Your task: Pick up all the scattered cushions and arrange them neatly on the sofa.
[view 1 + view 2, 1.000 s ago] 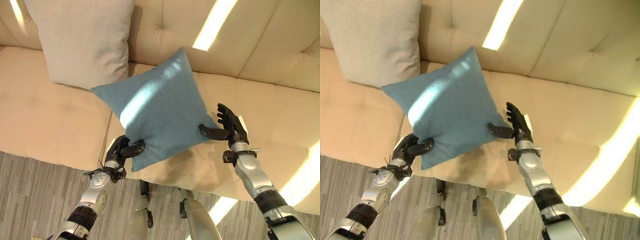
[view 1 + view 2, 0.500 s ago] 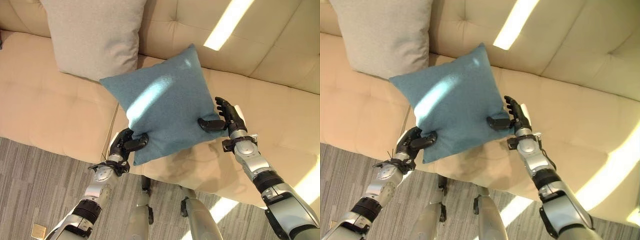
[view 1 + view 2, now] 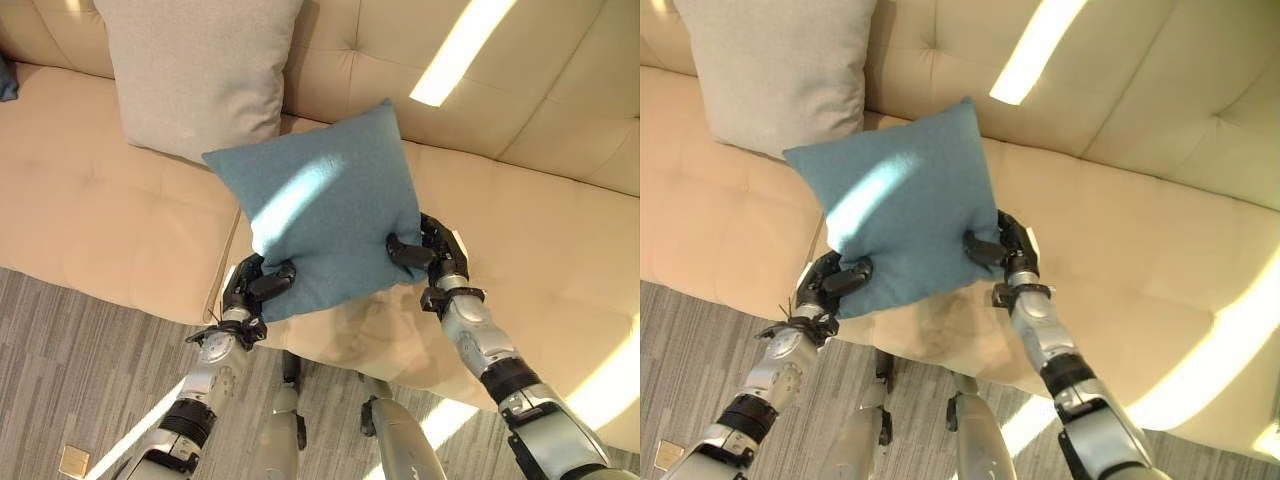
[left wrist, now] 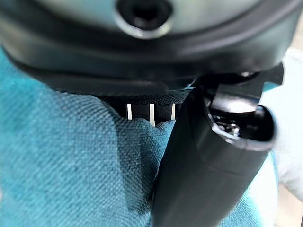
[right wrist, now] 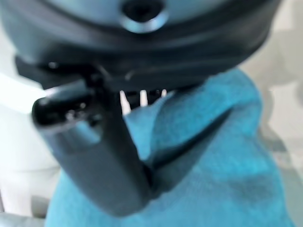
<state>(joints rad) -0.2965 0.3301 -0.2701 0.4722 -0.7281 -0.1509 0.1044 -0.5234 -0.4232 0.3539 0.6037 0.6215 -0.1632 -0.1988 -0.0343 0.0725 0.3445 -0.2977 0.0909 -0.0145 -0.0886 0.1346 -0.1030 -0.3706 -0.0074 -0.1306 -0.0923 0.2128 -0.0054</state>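
Blue cushion [image 3: 322, 210] hangs tilted above the sofa [image 3: 520, 240] seat, its lower left corner pinched by the left hand. The left hand [image 3: 252, 288] clamps thumb and fingers [image 4: 142, 111] on its fabric; the right hand is still closing on the lower right corner. A grey cushion [image 3: 195, 70] leans against the backrest, just behind it.

**Cushion held over sofa seat, second cushion behind**

From my remote station I see the cushion [image 3: 322, 205] between the left hand [image 3: 252, 288] and right hand [image 3: 428, 257], above the sofa [image 3: 520, 230] seat. A second cushion [image 3: 195, 70] leans on the backrest, behind and left.
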